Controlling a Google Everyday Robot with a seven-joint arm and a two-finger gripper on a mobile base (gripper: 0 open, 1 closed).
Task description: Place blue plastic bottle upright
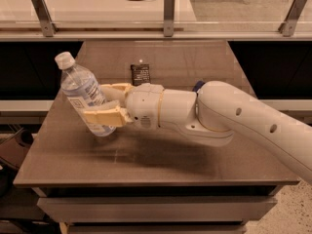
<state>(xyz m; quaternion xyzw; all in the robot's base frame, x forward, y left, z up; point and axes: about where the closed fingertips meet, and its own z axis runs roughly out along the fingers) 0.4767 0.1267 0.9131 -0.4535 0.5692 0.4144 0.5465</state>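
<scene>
Sideways over the brown table, my cream two-finger gripper clamps the clear, blue-tinted plastic bottle by its lower half. Its white cap leans up-left, its base low near the tabletop.

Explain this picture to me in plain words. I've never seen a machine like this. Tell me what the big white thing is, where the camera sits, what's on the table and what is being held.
The big white shape is a robot's arm, reaching in from the right. At its end is the gripper, a hand made of two tan fingers that close like a clamp.

There is only one camera. It looks down on the brown table from the front and above; where it is mounted is not known.

The gripper is shut on the blue plastic bottle, one finger on each side. The bottle is tilted, with its white cap leaning to the upper left and its base low over the table's left part. I cannot tell whether the base touches.

Farther back a small dark packet lies flat on the table.
</scene>
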